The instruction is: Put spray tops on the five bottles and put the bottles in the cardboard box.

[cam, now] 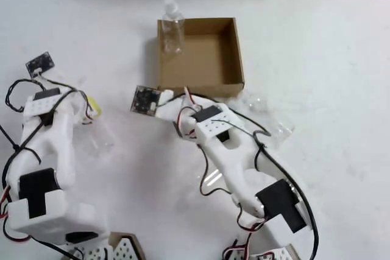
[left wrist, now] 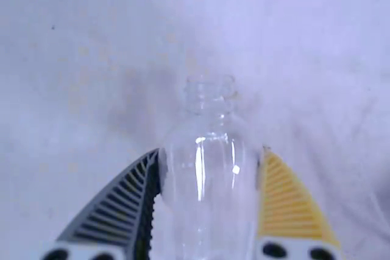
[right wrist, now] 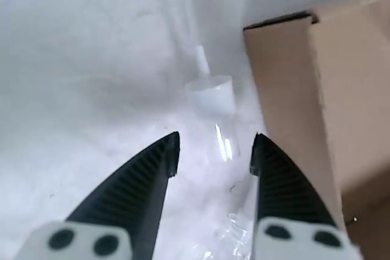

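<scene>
A clear bottle [left wrist: 210, 168] with a bare open neck sits between the grey and yellow fingers [left wrist: 289, 202] of my left gripper [left wrist: 210, 153], which is shut on its sides. That gripper's yellow finger [cam: 92, 106] shows at the table's left. A white spray top [right wrist: 210, 92] with its thin tube lies on the table just past my open right gripper [right wrist: 214, 144], beside the cardboard box [right wrist: 317, 89]. The box [cam: 226, 50] stands open at the table's middle. A clear bottle [cam: 172, 28] with a top on stands at its far left corner.
Clear bottles [cam: 268, 123] lie on the table to the right of the right arm [cam: 213, 123], near the box's front corner. More clear plastic [right wrist: 237, 226] lies under my right fingers. Cables trail along both arms.
</scene>
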Motion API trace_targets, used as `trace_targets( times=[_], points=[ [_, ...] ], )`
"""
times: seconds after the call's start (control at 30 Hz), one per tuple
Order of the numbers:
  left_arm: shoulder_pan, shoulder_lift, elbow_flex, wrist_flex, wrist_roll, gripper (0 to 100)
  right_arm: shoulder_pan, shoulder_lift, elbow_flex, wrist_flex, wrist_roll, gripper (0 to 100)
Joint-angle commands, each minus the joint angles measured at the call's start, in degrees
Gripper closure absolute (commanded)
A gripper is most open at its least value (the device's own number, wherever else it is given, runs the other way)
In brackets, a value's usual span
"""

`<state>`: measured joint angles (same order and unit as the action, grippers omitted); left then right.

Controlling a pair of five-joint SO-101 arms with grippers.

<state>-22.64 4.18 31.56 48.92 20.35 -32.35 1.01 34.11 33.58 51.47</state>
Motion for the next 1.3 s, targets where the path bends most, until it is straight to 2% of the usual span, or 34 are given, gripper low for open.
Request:
trace_targets(
  times=[0.0,0.1,0.8,0.9,0.97,1.07,1.1,1.17,1.27],
  points=[
    [-0.7,-3.2,-0.1,-1.3,-0.8,98,-1.0,-0.1,-2.5,-0.7,2.5,80.0],
    [-0.7,-3.2,-0.1,-1.3,-0.8,98,-0.9,1.7,-2.7,-1.0,4.2,75.9],
    [-0.6,-3.2,0.0,-1.4,-0.8,98,-1.1,14.2,-13.5,-0.5,5.3,75.8],
    [-0.6,-3.2,0.0,-1.4,-0.8,98,-1.1,15.9,-16.4,2.8,5.4,76.1],
    [-0.3,-3.2,0.0,-1.5,-0.9,98,-0.8,15.9,-18.5,6.3,5.4,80.3],
    [0.2,-3.2,0.0,-1.5,-0.9,98,-0.7,15.9,-20.5,8.9,5.3,97.2],
    [0.2,-3.2,0.0,-1.5,-0.9,98,-0.7,15.9,-20.7,9.4,5.3,99.4],
    [0.2,-3.2,0.0,-1.5,-0.9,98,0.0,15.4,-20.9,11.4,5.3,95.4],
    [0.2,-3.2,0.0,-1.5,-1.0,98,0.5,12.2,-20.8,15.4,5.3,98.1]
  ],
)
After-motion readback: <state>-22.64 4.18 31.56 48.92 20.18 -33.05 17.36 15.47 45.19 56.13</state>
